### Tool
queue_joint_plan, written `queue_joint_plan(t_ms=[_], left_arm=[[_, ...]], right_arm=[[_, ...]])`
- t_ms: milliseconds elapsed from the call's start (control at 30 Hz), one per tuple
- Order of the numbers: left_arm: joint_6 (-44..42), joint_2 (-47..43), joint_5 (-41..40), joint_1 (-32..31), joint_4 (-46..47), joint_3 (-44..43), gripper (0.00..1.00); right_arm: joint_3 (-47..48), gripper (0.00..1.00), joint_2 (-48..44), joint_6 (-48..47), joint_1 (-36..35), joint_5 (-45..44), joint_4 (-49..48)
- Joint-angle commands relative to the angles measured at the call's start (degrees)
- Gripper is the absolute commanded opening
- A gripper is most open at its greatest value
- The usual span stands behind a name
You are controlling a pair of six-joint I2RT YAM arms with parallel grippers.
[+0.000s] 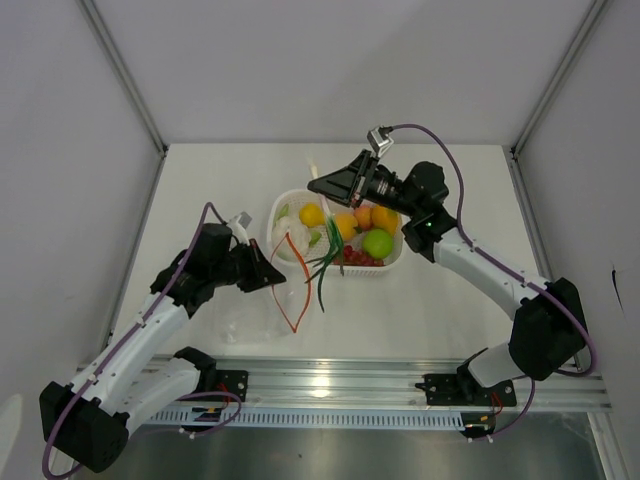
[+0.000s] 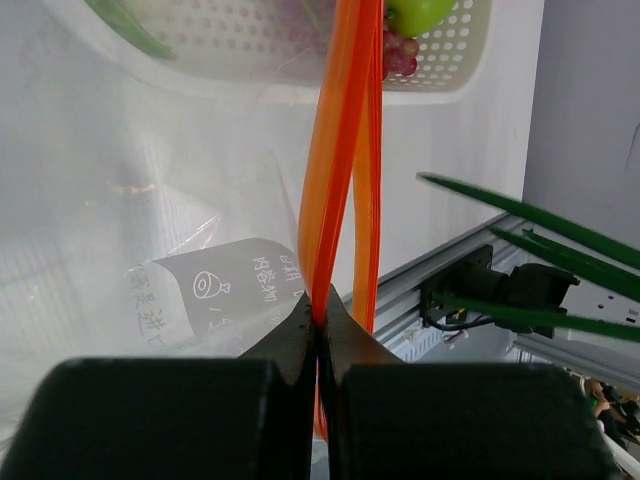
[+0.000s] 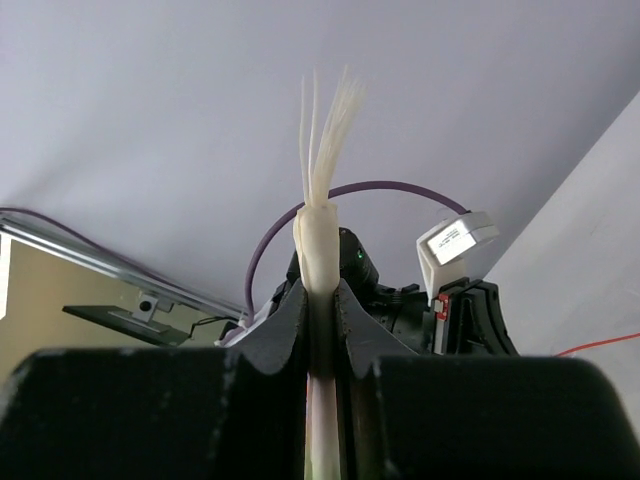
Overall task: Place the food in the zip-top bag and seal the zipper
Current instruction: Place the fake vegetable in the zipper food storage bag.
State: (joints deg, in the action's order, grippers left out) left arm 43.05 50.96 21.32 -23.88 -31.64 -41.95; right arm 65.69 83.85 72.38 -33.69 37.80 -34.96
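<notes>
Apparently the step in hand is loading one long piece of food into the bag while the bag's mouth is held for it.

On the left, the left gripper (image 1: 278,276) would do well to hold its pinch firm and lift the strip slightly, so that the mouth gapes. On the right, the other arm should bring its piece over slowly and lower it trailing end first into the gap between the two orange runs, without snagging the plastic.

At the left, the left gripper is clenched on the zipper (image 2: 340,150). Its wrist view shows one run of the red-orange strip pinched between the tips of the black fingers (image 2: 290,335). A second run stands just beside it, apart, so the mouth looks narrowly parted. The clear zip-top bag (image 2: 120,200) hangs limp from the left gripper and reaches the left side of the white basket (image 1: 283,205).

In the middle, long green strands (image 1: 326,262) trail from the basket's front down beside the orange loop. Their tips are not yet inside the mouth. A lemon (image 1: 311,214), a green apple (image 1: 377,243) and grapes (image 1: 358,257) sit in the basket, well apart from either gripper's fingers.

At the right, the right gripper (image 1: 322,185) hovers over the basket's far rim. It is grasping a pale stalk (image 3: 318,240), whose frayed tip pokes out beyond the fingertips. Whether this stalk joins the green strands cannot be told.
</notes>
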Motion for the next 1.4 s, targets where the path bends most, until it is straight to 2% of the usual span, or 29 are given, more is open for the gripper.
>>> queue_joint_plan(t_ms=[0,233,600,833,1133,1367], left_arm=[[-1.6,-0.5,2.1,-0.3,1.8,-0.1,0.01],[-2.1,-0.9,4.3,-0.3,1.8,-0.6,0.01],[-1.9,-0.8,6.5,-0.3,2.5,-0.1,0.0],[-1.7,-0.9,6.5,-0.3,2.4,-0.5,0.01],[-1.2,-0.8,7.2,-0.3,3.0,-0.3,0.01],[-1.3,-1.7,7.7,-0.3,2.5,-0.5,0.01]], right_arm=[[0.4,0.0,-1.9,1.9,-1.4,-0.6,-4.9],[1.7,0.0,0.3,2.1,-3.0,0.9,-6.7],[4.8,0.0,4.4,-1.6,-6.2,-0.5,-2.9],[8.0,0.0,7.0,-3.8,-8.2,-4.3,-0.5],[6.7,0.0,7.4,-4.3,-11.0,-12.7,-0.7],[2.8,0.0,7.4,-4.4,-12.4,-16.1,-7.2]])
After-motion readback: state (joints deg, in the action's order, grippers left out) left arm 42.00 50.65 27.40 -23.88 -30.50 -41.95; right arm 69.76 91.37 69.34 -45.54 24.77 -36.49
